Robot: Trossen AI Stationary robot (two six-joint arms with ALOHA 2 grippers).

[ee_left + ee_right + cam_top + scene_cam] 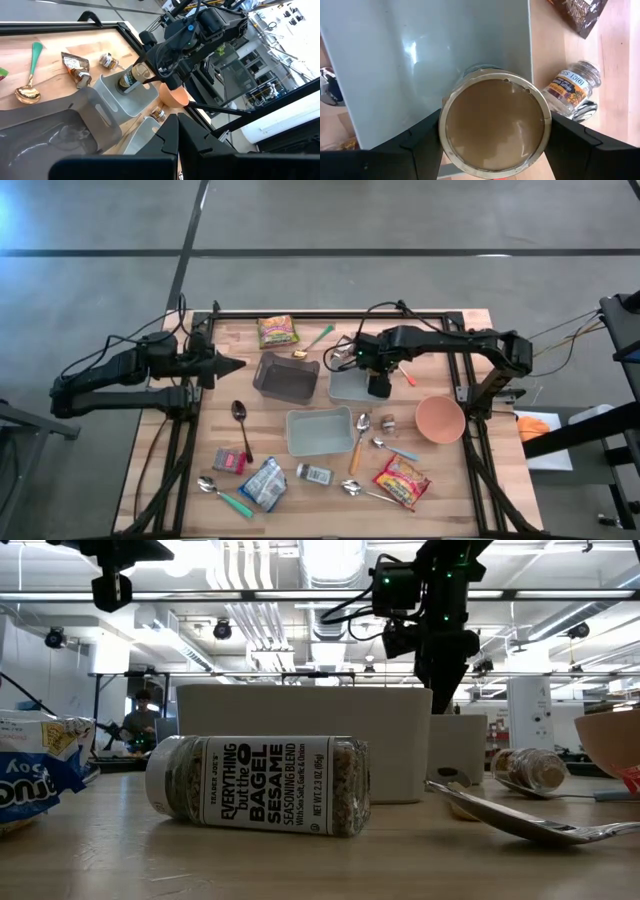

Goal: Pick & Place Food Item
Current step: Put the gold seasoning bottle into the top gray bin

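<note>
High view: right gripper is hanging over the light grey bin at worktop centre-right, holding a jar. Step in hand looks like placing; next move prob. calls for letting go. Left gripper is waiting at far left, fingers closed on nothing.

Low view: right arm is reaching down behind a white bin; jar hidden.

Left wrist view: jar, dark w/ tan cap, is standing upright inside the bin.

Right wrist view: round tan lid is filling the gap btwn spread fingers.
</note>
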